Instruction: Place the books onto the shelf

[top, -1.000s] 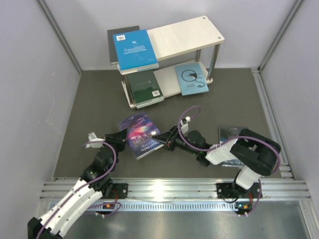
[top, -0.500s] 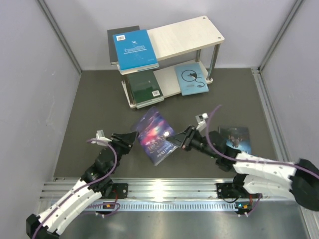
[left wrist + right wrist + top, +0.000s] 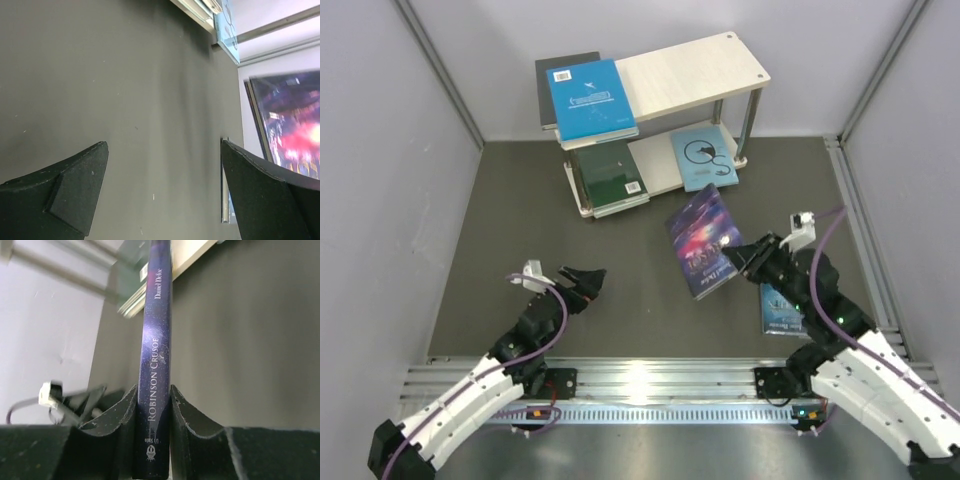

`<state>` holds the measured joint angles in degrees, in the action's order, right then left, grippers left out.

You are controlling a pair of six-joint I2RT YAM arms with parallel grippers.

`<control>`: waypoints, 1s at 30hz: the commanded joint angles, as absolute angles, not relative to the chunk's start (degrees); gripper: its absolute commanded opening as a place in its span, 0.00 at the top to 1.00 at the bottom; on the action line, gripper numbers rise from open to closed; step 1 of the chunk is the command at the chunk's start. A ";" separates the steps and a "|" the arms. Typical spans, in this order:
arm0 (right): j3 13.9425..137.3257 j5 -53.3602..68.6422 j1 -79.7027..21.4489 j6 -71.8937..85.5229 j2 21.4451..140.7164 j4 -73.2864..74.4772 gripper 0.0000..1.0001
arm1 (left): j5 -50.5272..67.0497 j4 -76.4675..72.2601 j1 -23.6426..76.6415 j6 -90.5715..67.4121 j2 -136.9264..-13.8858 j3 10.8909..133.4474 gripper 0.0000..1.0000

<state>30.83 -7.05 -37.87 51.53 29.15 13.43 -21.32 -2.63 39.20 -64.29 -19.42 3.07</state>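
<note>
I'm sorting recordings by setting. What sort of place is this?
Probably a robot lab test cell, not a home: bare grey panel walls enclose it, an aluminium rail runs along the near edge, and a small shelf sits on a dark mat.

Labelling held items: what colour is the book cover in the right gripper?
Dark blue-purple starry book, pink-red glow at centre; top external view shows it best.

I see the dark table carrying the shelf beyond my right gripper, one book lying flat just behind it.
</note>
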 commanded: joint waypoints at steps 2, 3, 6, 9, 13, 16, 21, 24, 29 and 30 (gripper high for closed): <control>37.53 12.35 -20.95 51.32 39.86 -2.16 1.00 | -18.81 -13.08 39.02 -60.47 -23.64 -2.02 0.01; 37.27 19.01 -17.61 52.63 41.90 -9.42 1.00 | -18.55 -13.70 39.11 -60.29 -24.25 -2.02 0.01; 37.26 25.38 -8.81 58.08 48.41 -23.66 1.00 | -18.37 -14.50 39.11 -59.94 -25.66 -1.93 0.01; 39.28 27.59 -4.49 63.35 56.49 -33.90 1.00 | -18.63 -15.12 39.02 -60.03 -25.14 -2.55 0.01; 43.05 29.00 -2.02 71.62 67.65 -46.12 1.00 | -18.72 -16.08 39.02 -60.03 -24.61 -3.16 0.01; 45.87 28.92 -1.32 76.54 76.53 -53.59 1.00 | -18.72 -16.70 39.02 -59.94 -25.05 -3.34 0.01; 50.88 26.81 -1.32 81.72 91.56 -64.85 1.00 | -18.54 -18.37 39.11 -59.77 -26.80 -3.52 0.01; 56.15 26.28 -1.14 85.24 100.96 -71.09 1.00 | -18.37 -19.68 39.11 -59.77 -27.59 -3.78 0.01; 65.03 25.66 -1.23 86.14 110.81 -70.33 1.00 | -18.37 -21.53 39.11 -59.50 -29.09 -3.78 0.01; 66.00 25.84 -1.23 85.44 111.53 -69.53 1.00 | -18.37 -21.71 39.02 -59.41 -29.44 -3.78 0.01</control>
